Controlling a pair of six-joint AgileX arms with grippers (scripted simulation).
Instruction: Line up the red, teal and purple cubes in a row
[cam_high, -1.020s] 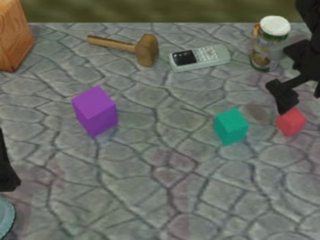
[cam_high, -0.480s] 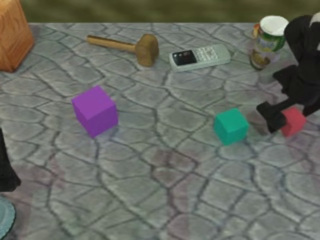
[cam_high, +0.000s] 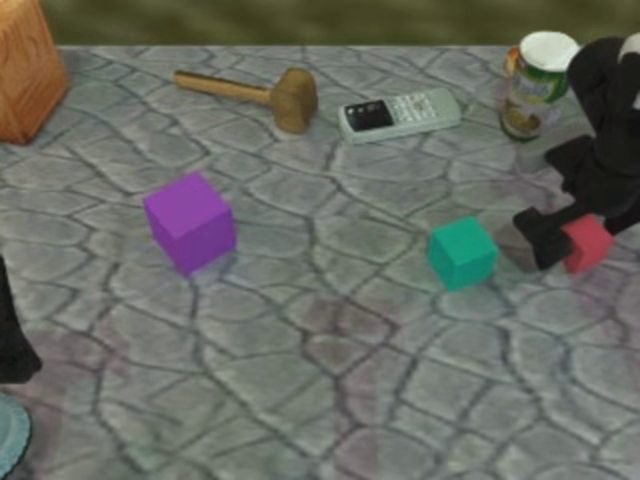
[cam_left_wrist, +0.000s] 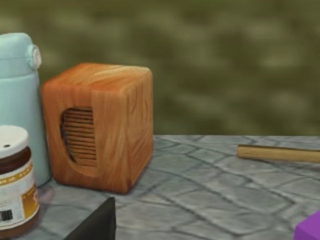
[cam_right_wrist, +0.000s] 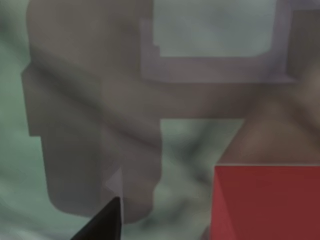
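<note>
We see a rendered tabletop scene (no real room), our table (cam_high: 330, 380) skinned in grey stone-paving pattern, blurred olive backdrop behind, loose household items, wooden mallet (cam_high: 262, 93), remote control (cam_high: 400, 113), jar (cam_high: 538, 85), wooden block (cam_left_wrist: 100, 125), pale blue bottle (cam_left_wrist: 20, 100)

Even soft light, faint shadows under cubes, no glare, top view soft, right wrist view blurred, backdrop defocused
</note>
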